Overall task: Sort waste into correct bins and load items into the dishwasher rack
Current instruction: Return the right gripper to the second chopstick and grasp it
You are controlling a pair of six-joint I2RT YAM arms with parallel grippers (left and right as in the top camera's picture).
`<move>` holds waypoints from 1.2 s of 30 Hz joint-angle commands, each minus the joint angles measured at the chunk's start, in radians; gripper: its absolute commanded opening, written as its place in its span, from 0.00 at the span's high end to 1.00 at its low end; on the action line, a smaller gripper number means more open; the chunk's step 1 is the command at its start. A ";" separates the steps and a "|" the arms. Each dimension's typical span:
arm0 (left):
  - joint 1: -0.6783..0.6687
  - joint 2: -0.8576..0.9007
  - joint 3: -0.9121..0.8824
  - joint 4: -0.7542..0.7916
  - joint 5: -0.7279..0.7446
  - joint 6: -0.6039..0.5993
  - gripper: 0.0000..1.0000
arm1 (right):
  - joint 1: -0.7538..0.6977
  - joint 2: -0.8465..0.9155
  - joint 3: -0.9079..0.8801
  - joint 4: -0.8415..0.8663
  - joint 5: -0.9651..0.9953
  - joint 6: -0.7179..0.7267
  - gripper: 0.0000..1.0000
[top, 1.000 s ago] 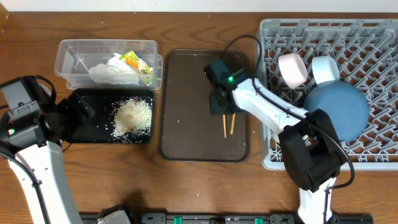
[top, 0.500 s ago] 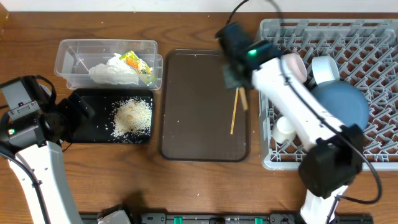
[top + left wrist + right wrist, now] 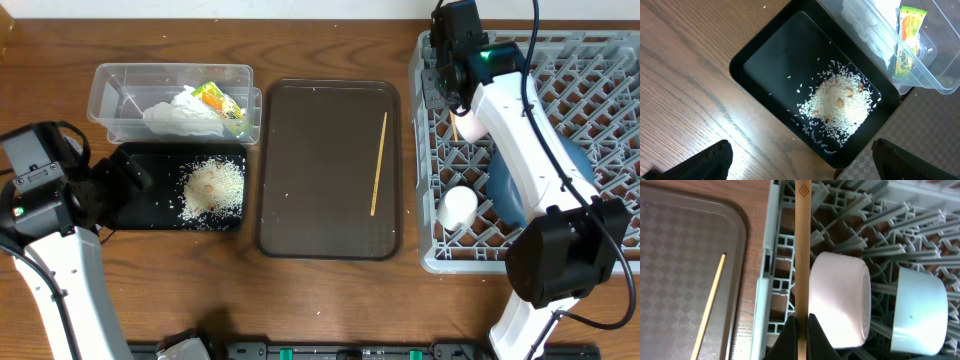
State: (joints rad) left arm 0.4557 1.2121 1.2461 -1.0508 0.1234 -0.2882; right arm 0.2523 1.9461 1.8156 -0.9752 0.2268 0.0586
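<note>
My right gripper (image 3: pixel 452 98) (image 3: pixel 801 330) is shut on one wooden chopstick (image 3: pixel 802 240) and holds it over the left edge of the grey dishwasher rack (image 3: pixel 600 60) (image 3: pixel 850 210). The second chopstick (image 3: pixel 379 163) (image 3: pixel 710 305) lies on the brown tray. In the rack are a cream-white bowl (image 3: pixel 840 300), a light blue bowl (image 3: pixel 920 310), a dark blue plate (image 3: pixel 515 190) and a small white cup (image 3: pixel 458 210). The clear tub (image 3: pixel 110 80) holds the white tissue (image 3: pixel 180 115) and the snack wrapper (image 3: pixel 218 100) (image 3: pixel 910 30). The black tray (image 3: pixel 140 205) (image 3: pixel 775 60) holds the rice crumbs (image 3: pixel 213 187) (image 3: pixel 840 102). My left gripper (image 3: pixel 805 170) is open and empty beside it.
The dark brown serving tray (image 3: pixel 310 200) lies between the bins and the rack. The wooden table (image 3: pixel 330 300) runs along the front. My right arm (image 3: pixel 540 150) stretches across the rack's left half.
My right gripper lifted one chopstick off the brown tray and carried it back and right to the rack's left edge. The other chopstick stayed on the tray. The left arm has not moved.
</note>
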 commanded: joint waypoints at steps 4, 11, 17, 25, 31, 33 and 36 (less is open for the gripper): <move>0.004 0.004 0.014 -0.003 -0.016 0.002 0.08 | -0.002 0.031 0.002 0.018 -0.017 -0.026 0.79; 0.004 0.004 0.014 -0.003 -0.016 0.002 0.08 | 0.005 0.052 0.002 0.036 -0.018 0.023 0.60; 0.004 0.004 0.014 -0.003 -0.016 0.002 0.08 | 0.035 0.043 0.003 0.034 -0.026 0.023 0.60; 0.004 0.004 0.014 -0.003 -0.016 0.002 0.08 | 0.154 0.036 0.003 0.032 -0.074 0.108 0.60; 0.004 0.004 0.014 -0.003 -0.016 0.002 0.08 | 0.233 0.036 -0.040 0.068 -0.006 0.323 0.64; 0.004 0.004 0.014 -0.003 -0.016 0.002 0.08 | 0.243 0.037 -0.080 0.083 -0.005 0.391 0.65; 0.004 0.004 0.014 -0.003 -0.016 0.002 0.08 | 0.249 0.036 -0.146 0.097 -0.038 0.455 0.65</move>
State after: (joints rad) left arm 0.4557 1.2121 1.2461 -1.0508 0.1230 -0.2882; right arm 0.4988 1.9942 1.7237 -0.8791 0.1837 0.3779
